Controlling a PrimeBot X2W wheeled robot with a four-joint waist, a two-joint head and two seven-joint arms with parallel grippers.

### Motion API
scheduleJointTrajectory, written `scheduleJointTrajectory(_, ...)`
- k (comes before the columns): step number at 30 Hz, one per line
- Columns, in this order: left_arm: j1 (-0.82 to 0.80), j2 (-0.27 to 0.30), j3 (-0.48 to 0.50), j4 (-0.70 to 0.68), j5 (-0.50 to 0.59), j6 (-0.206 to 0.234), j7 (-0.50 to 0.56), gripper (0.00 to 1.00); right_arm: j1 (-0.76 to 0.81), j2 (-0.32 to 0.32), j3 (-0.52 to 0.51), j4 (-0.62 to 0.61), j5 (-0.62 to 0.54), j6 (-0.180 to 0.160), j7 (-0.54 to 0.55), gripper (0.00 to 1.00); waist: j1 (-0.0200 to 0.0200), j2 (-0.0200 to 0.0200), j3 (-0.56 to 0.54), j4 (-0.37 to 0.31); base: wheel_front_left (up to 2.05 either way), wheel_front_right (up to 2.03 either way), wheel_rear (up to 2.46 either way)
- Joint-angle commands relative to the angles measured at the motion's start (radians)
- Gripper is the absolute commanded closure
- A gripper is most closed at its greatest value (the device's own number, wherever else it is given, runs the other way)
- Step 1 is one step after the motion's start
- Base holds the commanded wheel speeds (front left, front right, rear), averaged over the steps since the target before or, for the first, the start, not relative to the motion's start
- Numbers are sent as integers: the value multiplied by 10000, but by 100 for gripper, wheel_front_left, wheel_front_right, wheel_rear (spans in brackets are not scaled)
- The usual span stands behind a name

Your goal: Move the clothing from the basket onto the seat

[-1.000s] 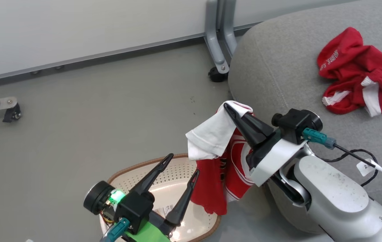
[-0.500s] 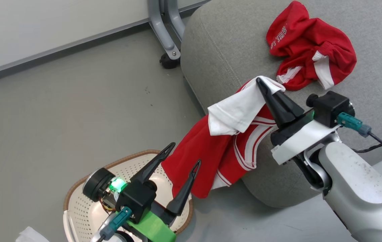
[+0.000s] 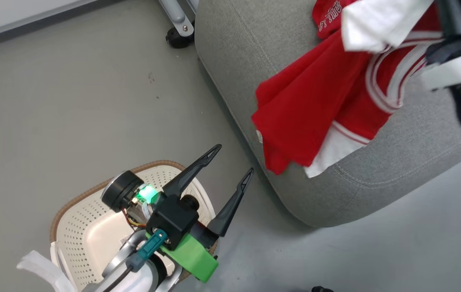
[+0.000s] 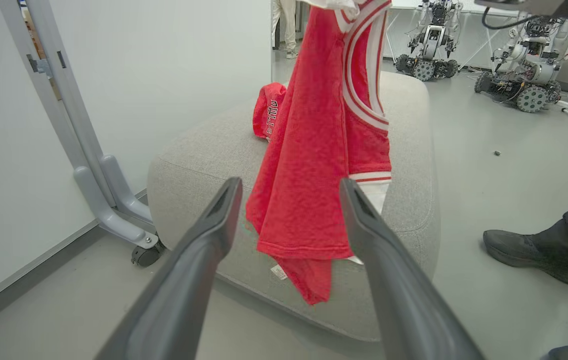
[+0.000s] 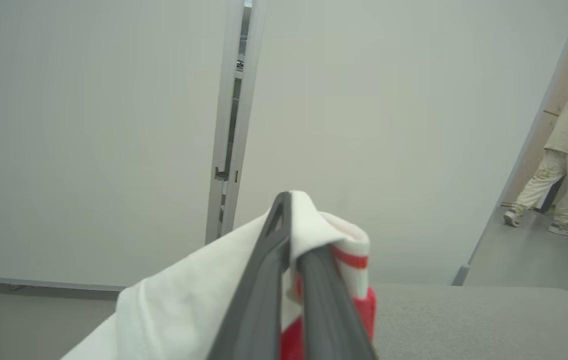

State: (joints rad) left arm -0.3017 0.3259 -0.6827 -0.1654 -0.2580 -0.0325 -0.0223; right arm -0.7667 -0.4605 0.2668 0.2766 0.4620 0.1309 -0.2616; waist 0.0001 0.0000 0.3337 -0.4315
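Clothing (image 3: 315, 101) outside basket (image 3: 74, 221); in R claw (image 5: 289, 225)

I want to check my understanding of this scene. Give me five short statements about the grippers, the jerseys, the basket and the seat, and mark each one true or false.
1. The right gripper is shut on a red jersey. True.
2. The left gripper holds a garment. False: it is open and empty, above the basket.
3. The basket stands on the seat. False: it stands on the floor beside the seat.
4. A second red garment lies on the seat. True.
5. The red jersey lies flat on the floor. False: it hangs from the right gripper, off the floor.
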Motion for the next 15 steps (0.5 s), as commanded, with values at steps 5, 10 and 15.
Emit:
scheduleJointTrajectory(5, -621, -5, -105, -80, 238, -147, 5, 0, -1726, -1152, -1177, 620, 123, -3, 124, 100, -1, 0, 868, 664, 0, 0, 0)
scheduleJointTrajectory(10, -985, -57, -158, -150, 383, -189, 25, 0, -3085, -2233, -1834, 1215, 169, -3, 338, 100, -1, 0, 1552, 1208, 0, 0, 0)
scheduleJointTrajectory(15, -1388, -101, -175, -255, 570, -221, -55, 0, -3963, -2928, -1725, 1998, 136, -1, 420, 100, -1, 0, 2348, 1681, 0, 0, 0)
